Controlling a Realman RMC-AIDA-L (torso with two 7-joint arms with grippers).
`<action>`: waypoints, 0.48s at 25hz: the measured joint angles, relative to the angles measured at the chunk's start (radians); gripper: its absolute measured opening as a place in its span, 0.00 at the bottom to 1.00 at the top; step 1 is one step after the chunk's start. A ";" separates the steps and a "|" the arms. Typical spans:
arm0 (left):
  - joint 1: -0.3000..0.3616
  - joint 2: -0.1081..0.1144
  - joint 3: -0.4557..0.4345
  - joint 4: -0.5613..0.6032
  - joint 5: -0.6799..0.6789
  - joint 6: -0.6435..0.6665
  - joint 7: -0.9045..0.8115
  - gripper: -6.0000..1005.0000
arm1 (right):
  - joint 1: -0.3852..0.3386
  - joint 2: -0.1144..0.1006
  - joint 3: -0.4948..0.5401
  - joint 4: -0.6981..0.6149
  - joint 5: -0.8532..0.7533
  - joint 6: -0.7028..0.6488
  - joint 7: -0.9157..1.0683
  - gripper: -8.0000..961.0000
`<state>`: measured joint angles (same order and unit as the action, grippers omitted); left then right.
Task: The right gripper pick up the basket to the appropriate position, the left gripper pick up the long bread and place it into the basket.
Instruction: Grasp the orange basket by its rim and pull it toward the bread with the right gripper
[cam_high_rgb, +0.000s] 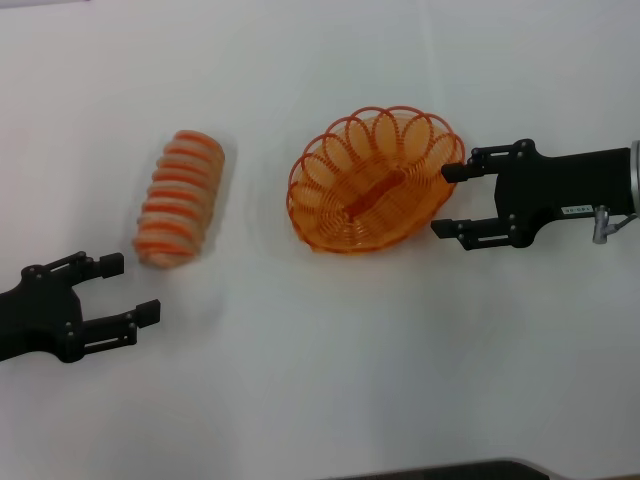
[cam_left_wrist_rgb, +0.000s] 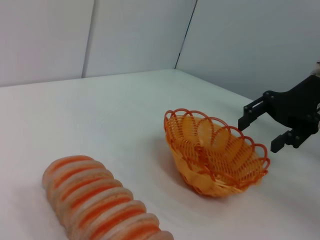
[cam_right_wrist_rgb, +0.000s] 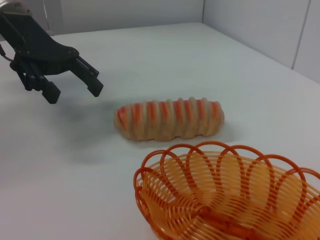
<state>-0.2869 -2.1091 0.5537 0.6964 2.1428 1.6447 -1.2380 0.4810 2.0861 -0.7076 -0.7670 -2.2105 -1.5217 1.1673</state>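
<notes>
The long bread (cam_high_rgb: 180, 198), a pale loaf with orange stripes, lies on the white table left of centre. The empty orange wire basket (cam_high_rgb: 375, 180) sits to its right. My right gripper (cam_high_rgb: 450, 200) is open at the basket's right end, fingers close to the rim; I cannot tell if they touch. My left gripper (cam_high_rgb: 130, 288) is open and empty, just in front of the loaf's near end. The left wrist view shows the loaf (cam_left_wrist_rgb: 100, 205), the basket (cam_left_wrist_rgb: 215, 155) and the right gripper (cam_left_wrist_rgb: 262, 134). The right wrist view shows the basket (cam_right_wrist_rgb: 230, 195), the loaf (cam_right_wrist_rgb: 170, 119) and the left gripper (cam_right_wrist_rgb: 74, 92).
The white table (cam_high_rgb: 320, 380) bears nothing else. A dark edge (cam_high_rgb: 450, 470) runs along the near side. White wall panels (cam_left_wrist_rgb: 125, 35) stand behind the table.
</notes>
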 joint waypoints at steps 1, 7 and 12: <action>0.000 0.000 0.000 0.000 0.000 0.000 0.000 0.85 | 0.001 0.000 0.000 0.000 0.000 0.000 0.000 0.77; 0.000 0.000 -0.007 0.000 -0.002 -0.002 0.000 0.85 | 0.005 0.000 0.001 0.000 0.000 0.000 0.000 0.77; -0.003 -0.001 -0.032 0.000 -0.002 0.000 0.002 0.85 | 0.007 0.000 0.006 0.000 0.025 0.001 0.008 0.77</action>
<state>-0.2898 -2.1099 0.5219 0.6965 2.1406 1.6446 -1.2360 0.4878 2.0862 -0.7013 -0.7669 -2.1858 -1.5208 1.1748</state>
